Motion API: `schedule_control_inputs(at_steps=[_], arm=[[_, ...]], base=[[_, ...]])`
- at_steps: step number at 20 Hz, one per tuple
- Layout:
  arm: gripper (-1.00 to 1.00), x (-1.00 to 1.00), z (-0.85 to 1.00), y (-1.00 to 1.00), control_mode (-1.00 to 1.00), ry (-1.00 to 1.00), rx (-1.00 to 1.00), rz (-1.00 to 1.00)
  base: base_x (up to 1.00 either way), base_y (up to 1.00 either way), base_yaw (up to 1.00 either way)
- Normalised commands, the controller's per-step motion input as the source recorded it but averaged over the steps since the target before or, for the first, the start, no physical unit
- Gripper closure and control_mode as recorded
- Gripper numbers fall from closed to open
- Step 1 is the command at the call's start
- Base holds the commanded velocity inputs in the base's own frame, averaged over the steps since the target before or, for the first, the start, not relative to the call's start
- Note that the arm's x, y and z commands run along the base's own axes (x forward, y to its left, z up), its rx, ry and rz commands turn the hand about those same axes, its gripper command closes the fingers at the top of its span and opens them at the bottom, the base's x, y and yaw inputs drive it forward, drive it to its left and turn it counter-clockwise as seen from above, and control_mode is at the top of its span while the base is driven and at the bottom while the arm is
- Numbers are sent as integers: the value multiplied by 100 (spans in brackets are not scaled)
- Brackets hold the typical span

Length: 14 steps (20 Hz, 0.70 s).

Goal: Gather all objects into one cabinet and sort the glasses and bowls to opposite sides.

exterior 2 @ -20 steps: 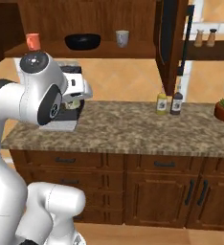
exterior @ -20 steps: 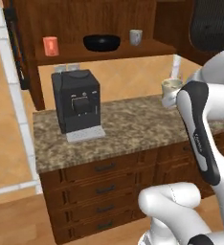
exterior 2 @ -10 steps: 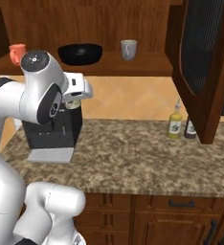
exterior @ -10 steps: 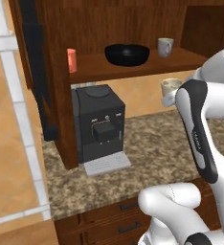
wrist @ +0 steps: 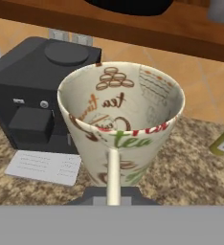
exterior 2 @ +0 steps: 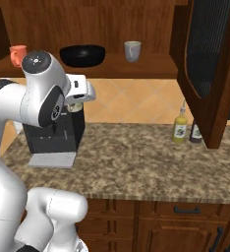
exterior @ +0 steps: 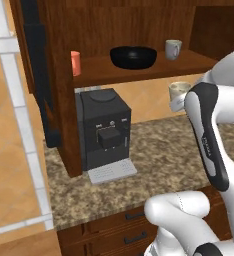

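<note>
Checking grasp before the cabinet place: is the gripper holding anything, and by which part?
Yes. The gripper is shut on the cream mug, held above the counter near the coffee machine. Its fingers close at the mug's near side, low on the handle.

Rendered home kitchen. Speckled granite surface (exterior 2: 136, 162) over dark wooden drawers with black pulls (exterior 2: 187, 210). Black coffee machine (exterior: 104, 132) standing on the surface, drip tray in front. Dark brown wall cabinet (exterior: 139, 70), doors open, shelf bearing an orange-red cup (exterior: 75, 63), a wide black bowl (exterior: 133, 56) and a grey mug (exterior: 173, 49). Two sauce bottles (exterior 2: 180, 129) beside the open cabinet door (exterior 2: 210, 74). Tan tiled backsplash (exterior 2: 136, 101) behind.
</note>
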Motion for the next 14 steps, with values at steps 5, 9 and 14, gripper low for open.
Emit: schedule_control_inputs(at_steps=[5,9,14], arm=[[100,0,0,0,100,0,0,0],[100,-9,17,7,-100,-3,0,1],[100,-28,86,56,-100,-9,0,15]], base=[[0,13,0],[-9,19,0],[0,0,0]])
